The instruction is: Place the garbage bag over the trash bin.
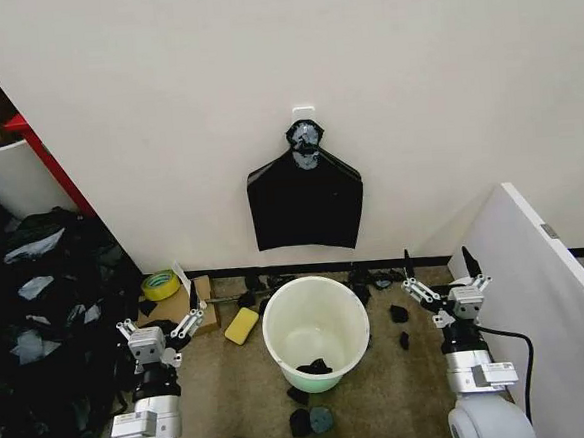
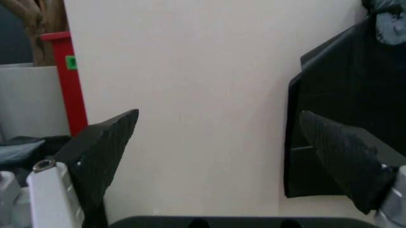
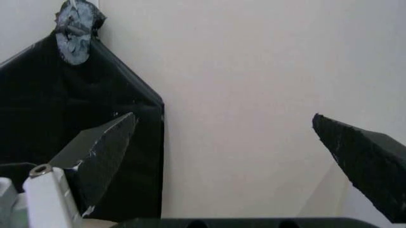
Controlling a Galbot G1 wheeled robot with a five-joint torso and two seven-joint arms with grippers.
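Pale cream-white plastic, round and tapered, the trash bin [image 1: 316,333] stands unlined on the brown floor between the two pincers, a few black scraps at its bottom. No loose glossy black garbage bag is in either pincer; the large black plastic in sight includes a flat house-shaped bundle with a grey-taped knot [image 1: 306,200], hung on the wall beyond and above the bin. Left gripper [image 1: 162,330] hovers spread wide and empty to one side of the bin, right gripper [image 1: 445,290] likewise gaping on the other. Judging by this, the job stands at its start: a bag must first be reached and gripped, probably from the wall
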